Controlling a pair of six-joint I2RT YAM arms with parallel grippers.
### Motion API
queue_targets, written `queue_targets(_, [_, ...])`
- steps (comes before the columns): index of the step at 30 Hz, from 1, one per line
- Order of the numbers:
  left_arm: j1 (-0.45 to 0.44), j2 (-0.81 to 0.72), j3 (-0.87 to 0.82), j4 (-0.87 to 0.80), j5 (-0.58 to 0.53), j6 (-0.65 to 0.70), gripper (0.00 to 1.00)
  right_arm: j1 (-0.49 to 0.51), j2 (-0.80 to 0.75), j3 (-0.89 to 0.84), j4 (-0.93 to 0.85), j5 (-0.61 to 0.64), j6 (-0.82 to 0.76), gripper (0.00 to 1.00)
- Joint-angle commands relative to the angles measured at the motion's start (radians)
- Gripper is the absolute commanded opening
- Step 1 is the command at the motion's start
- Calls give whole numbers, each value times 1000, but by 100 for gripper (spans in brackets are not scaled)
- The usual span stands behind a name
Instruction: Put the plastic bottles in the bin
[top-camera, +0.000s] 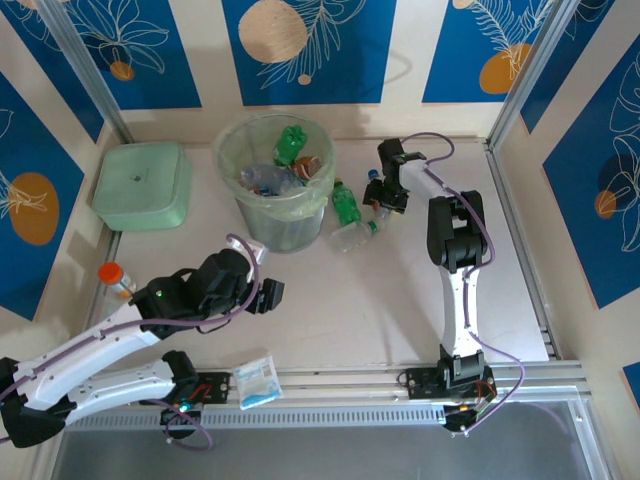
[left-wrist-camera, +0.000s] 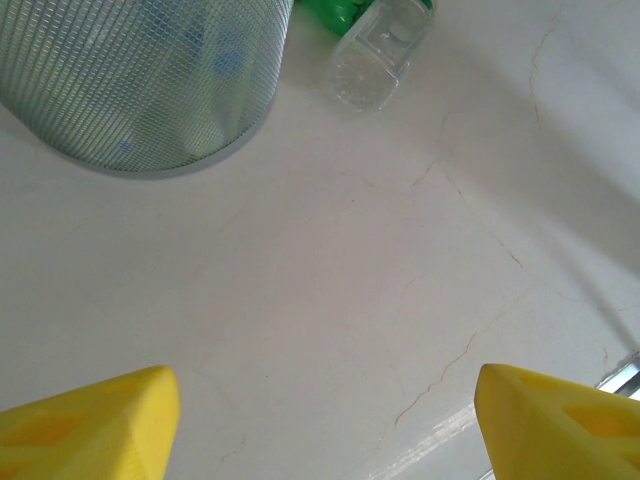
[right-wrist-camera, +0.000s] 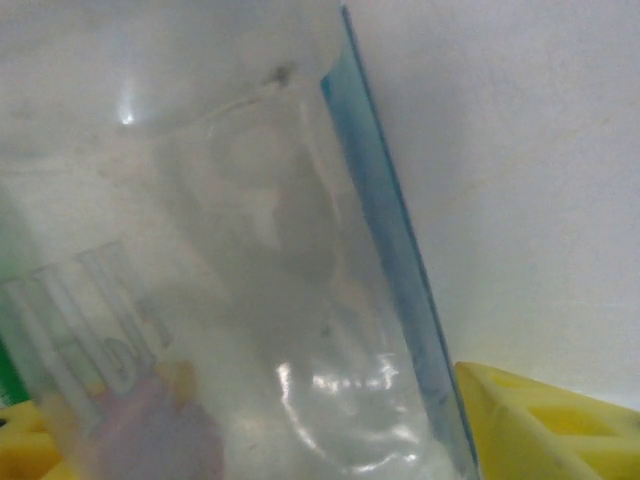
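Observation:
The bin (top-camera: 262, 205) stands at the back middle with several plastic bottles (top-camera: 290, 150) inside it. A green bottle (top-camera: 346, 203) and a clear one (top-camera: 351, 236) lie just right of it. My right gripper (top-camera: 386, 198) reaches down beside them, its yellow fingers (right-wrist-camera: 545, 425) still open around a clear, blue-labelled bottle (right-wrist-camera: 250, 280) that spans the gap between them. My left gripper (top-camera: 268, 295) hovers open over bare table below the bin, nothing between its fingers (left-wrist-camera: 90, 425). In the left wrist view the bin (left-wrist-camera: 150, 90) and the clear bottle (left-wrist-camera: 375, 55) lie ahead.
A square pale-green lidded box (top-camera: 143, 186) sits at the back left. An orange-capped bottle (top-camera: 116, 277) lies by the left rail. A blue-and-white sachet (top-camera: 257, 381) rests at the near edge, beside the left arm's base.

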Motion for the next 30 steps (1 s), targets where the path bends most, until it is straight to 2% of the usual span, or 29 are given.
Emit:
queue_targets(1, [-5,-10,32,-14,9,-10,77,-9,-46,-45,2,10,0,66])
queue_targets(6, [-4,-5,26,-20,3,-7,78,-9,-124,-124,29,11,15,63])
queue_targets(14, [-4,-4,43,-25,-2,-7,80,-9,-380,-358,123,7,56,61])
queue_targets(17, [-4,6,59,-41,-1,-11,80,-7,-482,-449,157,-2,69,57])
queue_targets(19, [-4,9,61,-41,3,-17,80,-7,-513,-477,177,-5,62,61])
queue_targets(22, [-5,12,53,-37,19,-23,80,-14,-446,-383,95,34,31,73])
queue_targets(30, [-4,-13,51,-56,14,-35,81,-22,-203,-148,-1,31,-20,78])
